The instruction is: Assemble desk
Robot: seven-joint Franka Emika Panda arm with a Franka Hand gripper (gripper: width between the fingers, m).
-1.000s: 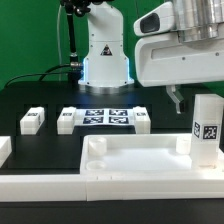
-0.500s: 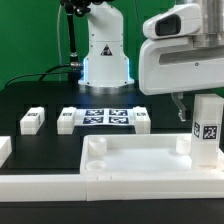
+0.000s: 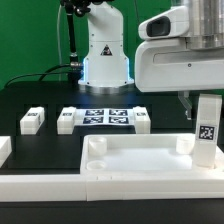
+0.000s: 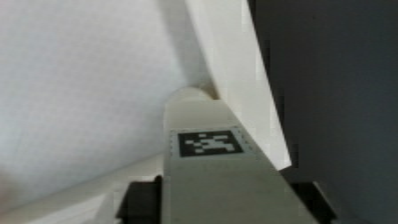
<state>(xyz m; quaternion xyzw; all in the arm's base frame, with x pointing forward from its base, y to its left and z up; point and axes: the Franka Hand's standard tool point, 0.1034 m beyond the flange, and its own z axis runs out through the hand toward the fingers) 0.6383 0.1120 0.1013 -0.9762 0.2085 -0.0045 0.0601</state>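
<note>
The white desk top lies at the front, raised rim and round corner sockets up. One white leg with a black-and-white tag stands upright in its near corner at the exterior view's right. My gripper hangs over the top end of that leg, with one dark finger showing beside it. In the wrist view the leg runs between my fingers, which press against both its sides, so the gripper is shut on it. The desk top's rim lies beyond.
Three more tagged white legs lie on the black table behind the desk top, around the marker board. The arm's base stands at the back. Low white rails border the front and left.
My gripper has come down slightly over the upright leg. Its jaws have narrowed from wide open to closing on the leg.
</note>
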